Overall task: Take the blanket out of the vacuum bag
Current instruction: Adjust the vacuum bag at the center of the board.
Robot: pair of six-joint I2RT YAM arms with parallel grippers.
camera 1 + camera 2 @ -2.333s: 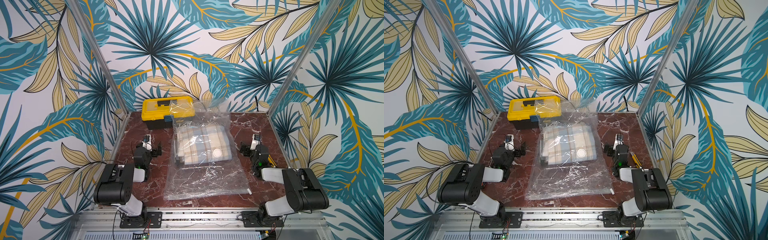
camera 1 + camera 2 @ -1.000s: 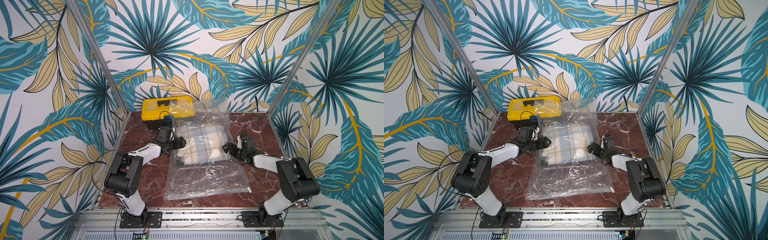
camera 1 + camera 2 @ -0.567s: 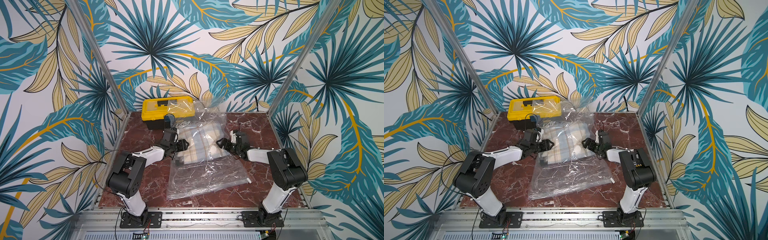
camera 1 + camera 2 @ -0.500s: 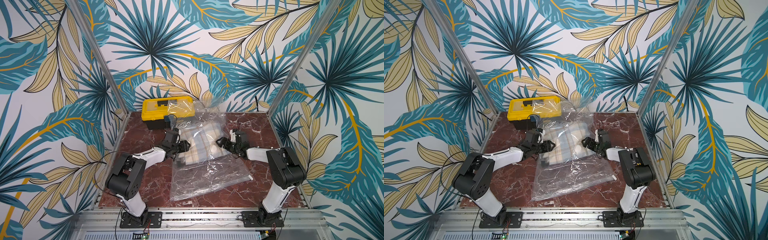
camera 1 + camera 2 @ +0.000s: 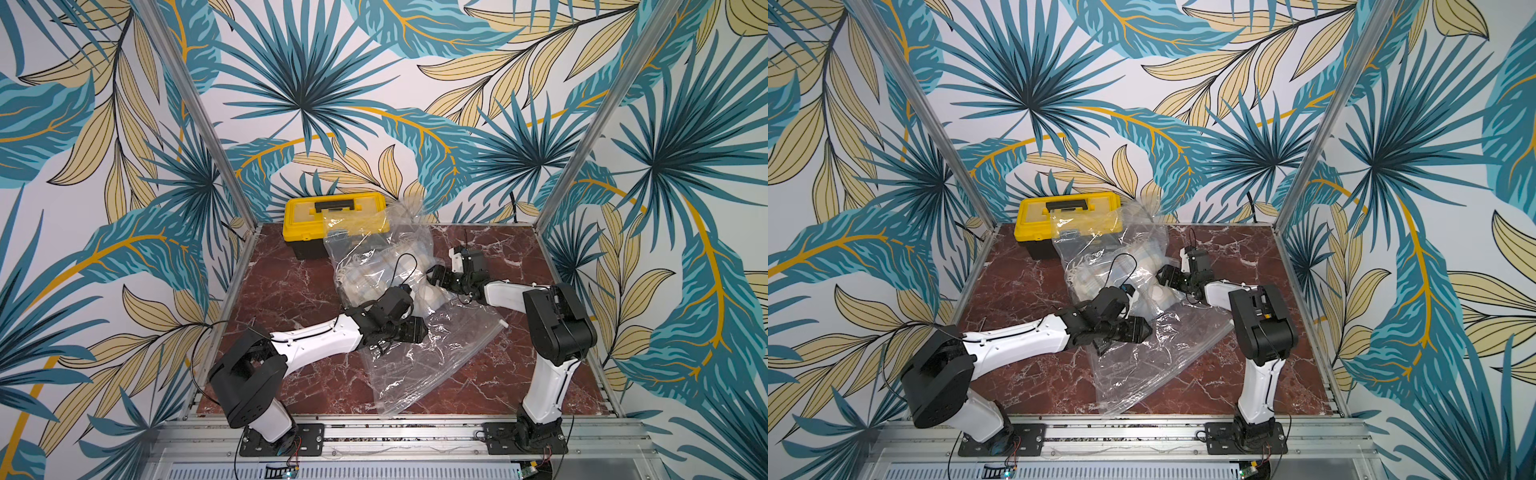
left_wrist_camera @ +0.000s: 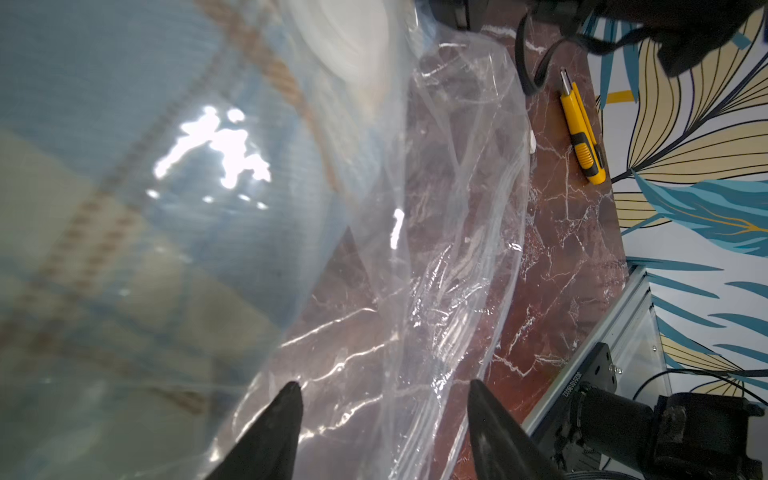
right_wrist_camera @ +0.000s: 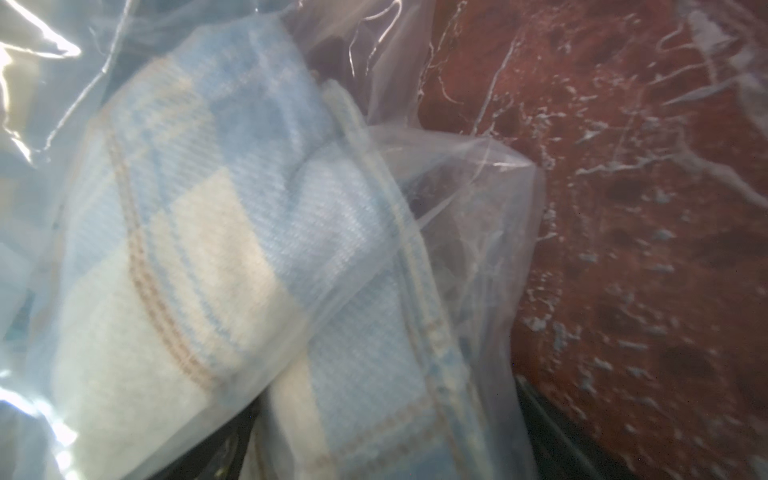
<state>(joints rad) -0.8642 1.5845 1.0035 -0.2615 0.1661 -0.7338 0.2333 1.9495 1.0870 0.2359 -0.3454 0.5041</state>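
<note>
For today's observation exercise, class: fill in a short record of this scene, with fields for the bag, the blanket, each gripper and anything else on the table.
vacuum bag: crumpled clear plastic on the table, far end against the yellow toolbox
blanket: plaid, bunched, inside the bag
left gripper: jaws apart over loose plastic
right gripper: at the blanket's side; jaws unclear
utility knife: yellow, on the table, apart from the bag

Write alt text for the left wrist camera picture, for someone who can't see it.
A blue-and-cream plaid blanket looms close inside the clear vacuum bag. The left gripper, black fingertips apart, points at loose bag film on the red marble table, where a yellow utility knife lies near the wall.
</note>
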